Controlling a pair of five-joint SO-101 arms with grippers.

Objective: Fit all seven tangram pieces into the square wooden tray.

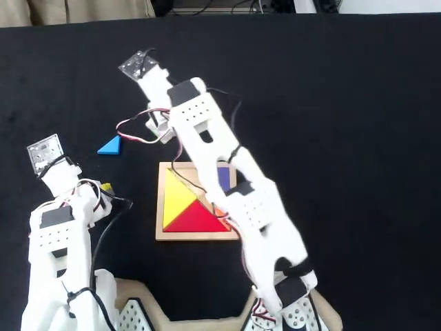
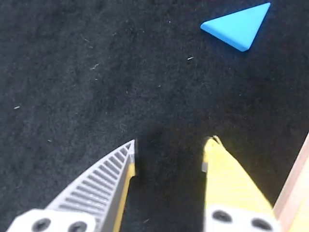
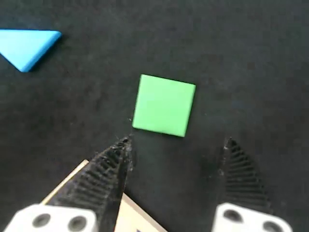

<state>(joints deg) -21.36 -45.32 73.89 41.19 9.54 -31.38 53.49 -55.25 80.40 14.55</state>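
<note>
Triangle [image 1: 110,146], blue, tapers away from the wooden tray [image 1: 179,236].

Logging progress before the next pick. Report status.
Left gripper open, empty. Right gripper open, at green square. Blue triangle loose outside tray, tray partly filled. Nothing blocking the square.

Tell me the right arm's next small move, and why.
Probably ease the right gripper forward and down until its open jaws straddle the green square, then close. The square lies flat on the cloth just ahead of the gripper, not yet between the jaws, and outside the tray.
</note>
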